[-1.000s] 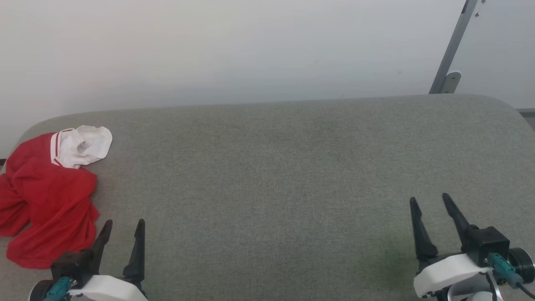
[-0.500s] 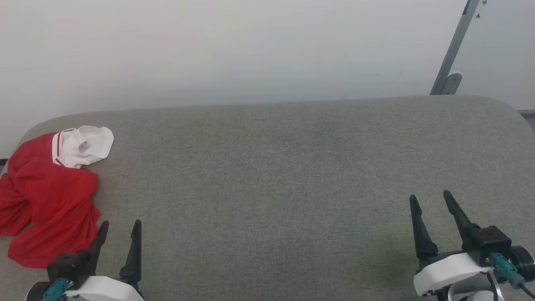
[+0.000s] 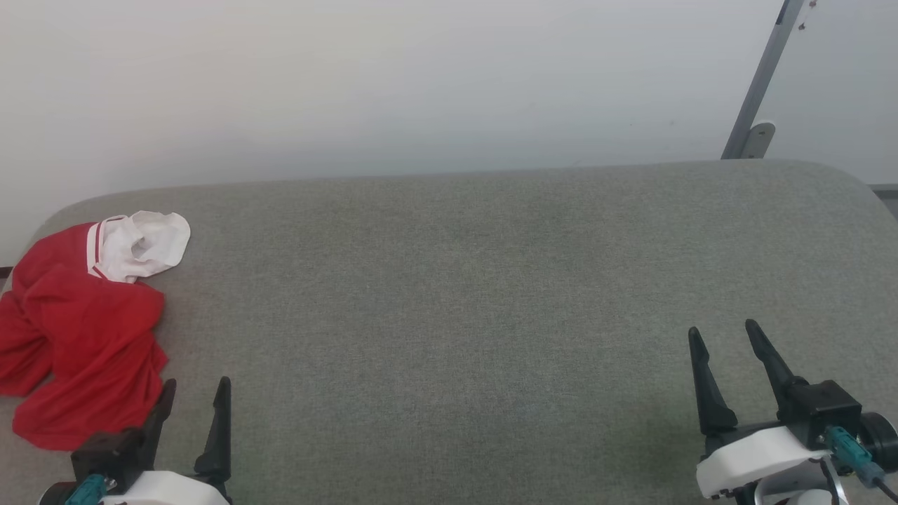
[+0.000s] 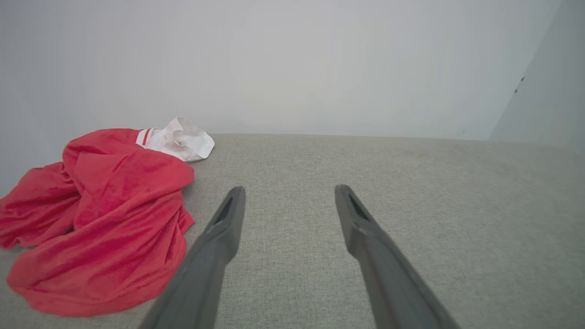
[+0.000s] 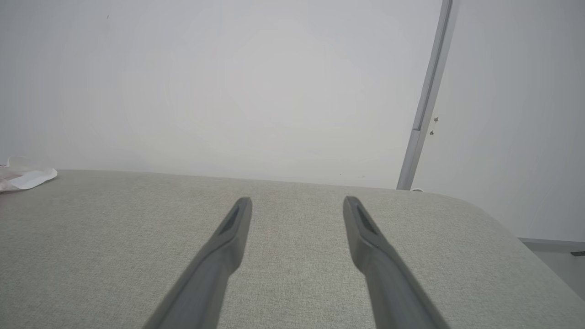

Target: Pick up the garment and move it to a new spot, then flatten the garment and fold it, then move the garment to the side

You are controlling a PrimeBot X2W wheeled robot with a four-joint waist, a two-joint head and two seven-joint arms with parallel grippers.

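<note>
Lying on the bench (image 3: 456,294): the garment (image 3: 84,337) is sitting crumpled in a red heap at the left edge, near the far left corner.
Sleeve: a white sleeve (image 3: 144,242) is bunching up at the heap's far end, toward the wall (image 3: 351,84).
Left jaws: they are standing spread wide with nothing between them, at the near edge; the dark fingers (image 3: 219,428) are pointing toward the far edge.
Left jaws and garment: the outer finger is hanging just beside the garment's near hem; I cannot tell whether it is touching. From the left wrist, the heap (image 4: 105,228) is lying left of the finger (image 4: 224,233).
Right jaws: they are also standing spread and empty, fingers (image 3: 705,386) near the near right corner, well apart from the garment.
Right wrist: the white sleeve (image 5: 23,176) is showing at the far left.
</note>
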